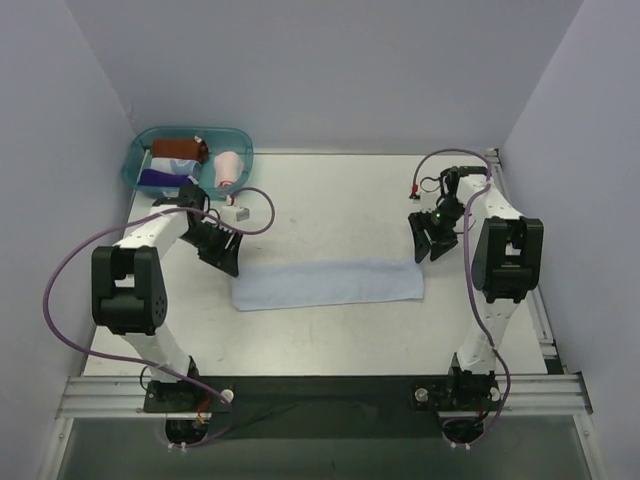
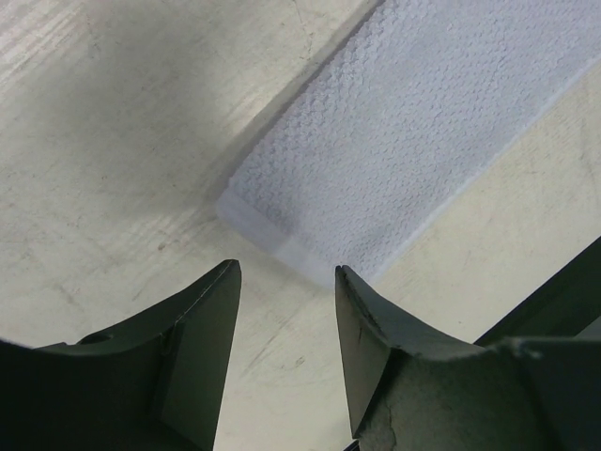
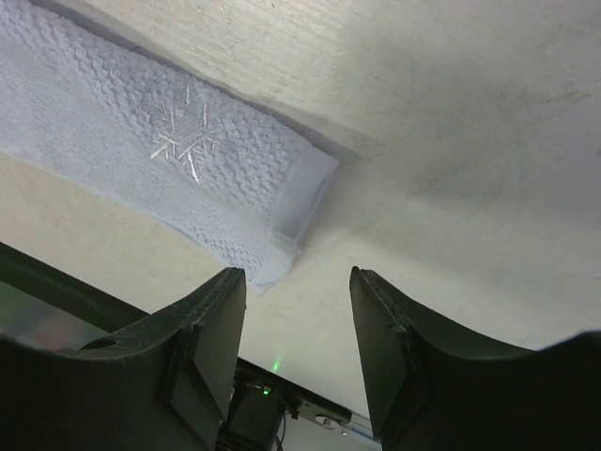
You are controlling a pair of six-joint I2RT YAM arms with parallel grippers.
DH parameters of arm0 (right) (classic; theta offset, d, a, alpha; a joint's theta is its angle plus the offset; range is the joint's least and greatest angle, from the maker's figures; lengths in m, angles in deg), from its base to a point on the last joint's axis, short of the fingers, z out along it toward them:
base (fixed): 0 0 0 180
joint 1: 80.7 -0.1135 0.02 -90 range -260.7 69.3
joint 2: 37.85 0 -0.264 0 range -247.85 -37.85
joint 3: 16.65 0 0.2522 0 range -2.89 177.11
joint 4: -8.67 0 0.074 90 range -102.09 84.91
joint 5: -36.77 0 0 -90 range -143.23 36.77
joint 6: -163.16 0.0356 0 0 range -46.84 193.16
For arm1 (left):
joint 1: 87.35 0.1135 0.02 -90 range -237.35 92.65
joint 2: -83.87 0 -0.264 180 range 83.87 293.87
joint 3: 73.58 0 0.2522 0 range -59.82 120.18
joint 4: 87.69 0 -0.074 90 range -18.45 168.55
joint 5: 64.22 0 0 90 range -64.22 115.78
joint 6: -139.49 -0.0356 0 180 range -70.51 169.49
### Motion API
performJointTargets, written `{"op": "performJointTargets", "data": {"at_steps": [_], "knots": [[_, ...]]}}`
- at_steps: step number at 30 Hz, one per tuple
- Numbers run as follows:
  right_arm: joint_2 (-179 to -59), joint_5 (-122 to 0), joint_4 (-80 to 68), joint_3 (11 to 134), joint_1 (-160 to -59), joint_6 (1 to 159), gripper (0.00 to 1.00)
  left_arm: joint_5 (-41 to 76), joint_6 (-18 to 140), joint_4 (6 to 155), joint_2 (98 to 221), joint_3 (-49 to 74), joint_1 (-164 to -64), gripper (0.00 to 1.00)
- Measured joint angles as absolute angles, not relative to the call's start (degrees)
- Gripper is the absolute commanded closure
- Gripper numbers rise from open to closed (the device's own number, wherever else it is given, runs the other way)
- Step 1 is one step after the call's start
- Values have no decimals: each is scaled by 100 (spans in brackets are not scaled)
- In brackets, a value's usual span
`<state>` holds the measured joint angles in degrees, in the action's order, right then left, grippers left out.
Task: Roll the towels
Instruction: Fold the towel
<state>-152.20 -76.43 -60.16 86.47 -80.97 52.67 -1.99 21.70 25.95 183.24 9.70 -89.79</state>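
The light blue towel (image 1: pixel 328 285) lies flat on the table as a long folded strip. My left gripper (image 1: pixel 222 250) is open and empty just above the strip's left end, which shows in the left wrist view (image 2: pixel 413 132) beyond the left gripper (image 2: pixel 286 272). My right gripper (image 1: pixel 432 240) is open and empty just above the strip's right end. In the right wrist view the towel (image 3: pixel 169 160) carries a stitched snowflake, and the right gripper (image 3: pixel 296 277) hangs past its corner. A pale pink rolled towel (image 1: pixel 229 168) lies in the teal tub.
The teal see-through tub (image 1: pixel 140 150) stands at the back left and also holds brown, purple and white rolls. A small white block (image 1: pixel 241 212) is mounted on the left arm near its gripper. Walls close the table on three sides. A metal rail runs along the near edge.
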Motion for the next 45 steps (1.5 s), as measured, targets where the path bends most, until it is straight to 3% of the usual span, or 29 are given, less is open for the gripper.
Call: {"op": "performJointTargets", "data": {"at_steps": [14, 24, 35, 38, 41, 45], "knots": [[-15766, -8223, -5970, 8750, -8112, 5494, 52, -488, 2535, 2936, 19010, 974, -8976, 44], [-15790, -8275, -5889, 8669, -8020, 5540, 62, -621, 2703, 3076, 19056, 959, -8976, 55], [-15790, -8310, -5837, 8525, -7808, 5575, 62, -595, 2946, 3282, 19111, 911, -8941, 61], [-15790, -8334, -5824, 8452, -7806, 5577, 68, -588, 2996, 3314, 19190, 911, -8909, 63], [-15790, -8393, -5817, 8450, -7806, 5594, 81, -593, 3070, 3338, 19242, 911, -8902, 73], [-15790, -8457, -5815, 8450, -7802, 5618, 98, -599, 3131, 3375, 19253, 911, -8900, 96]]}}
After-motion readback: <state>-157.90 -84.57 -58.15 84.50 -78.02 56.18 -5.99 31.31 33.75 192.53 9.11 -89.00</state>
